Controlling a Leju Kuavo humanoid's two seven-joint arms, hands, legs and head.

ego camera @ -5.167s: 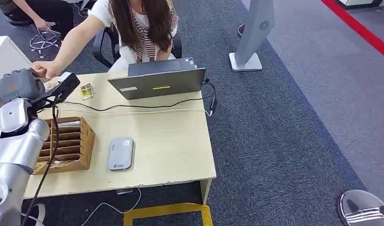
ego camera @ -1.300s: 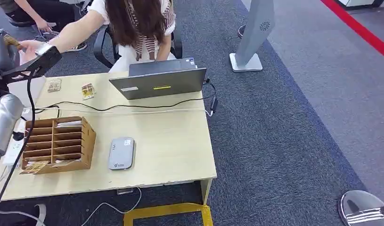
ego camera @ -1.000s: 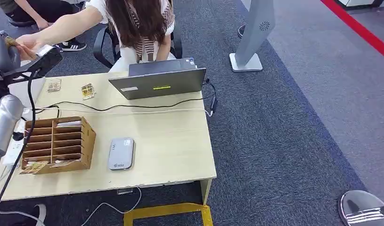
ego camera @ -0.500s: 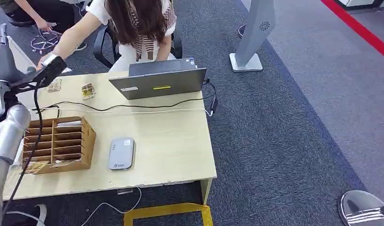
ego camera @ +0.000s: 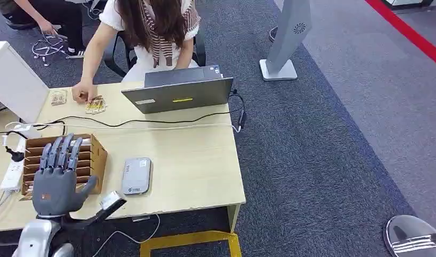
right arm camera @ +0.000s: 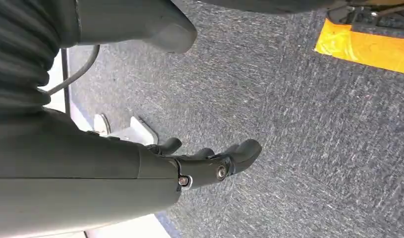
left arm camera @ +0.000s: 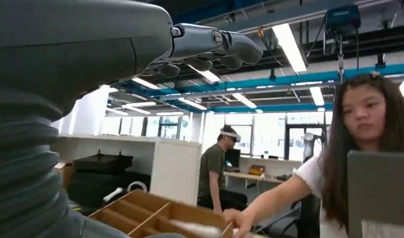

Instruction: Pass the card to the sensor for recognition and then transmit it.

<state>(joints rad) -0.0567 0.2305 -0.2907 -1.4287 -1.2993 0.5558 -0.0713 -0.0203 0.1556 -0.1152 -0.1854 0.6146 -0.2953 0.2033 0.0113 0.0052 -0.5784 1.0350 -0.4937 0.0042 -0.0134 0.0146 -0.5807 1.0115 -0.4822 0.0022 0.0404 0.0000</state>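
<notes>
Head view, card [ego camera: 96, 105] under person's hand [ego camera: 83, 94], left hand [ego camera: 58, 179] well apart

Cards [ego camera: 95, 105] by person's hand [ego camera: 83, 95] too small to read. Left hand [ego camera: 58, 179] hid part of wooden rack [ego camera: 92, 160]; white box [ego camera: 15, 80] cut off at edge.

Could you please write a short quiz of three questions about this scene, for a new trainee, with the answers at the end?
1. True or false: the left hand holds a card.
2. What lies on the table between the wooden organizer and the table's right edge? A) card reader B) mug C) phone
3. Where does the person's hand rest?

Key: 1. False, it holds nothing, fingers apart. 2. A. 3. On the cards beside the laptop.
</notes>
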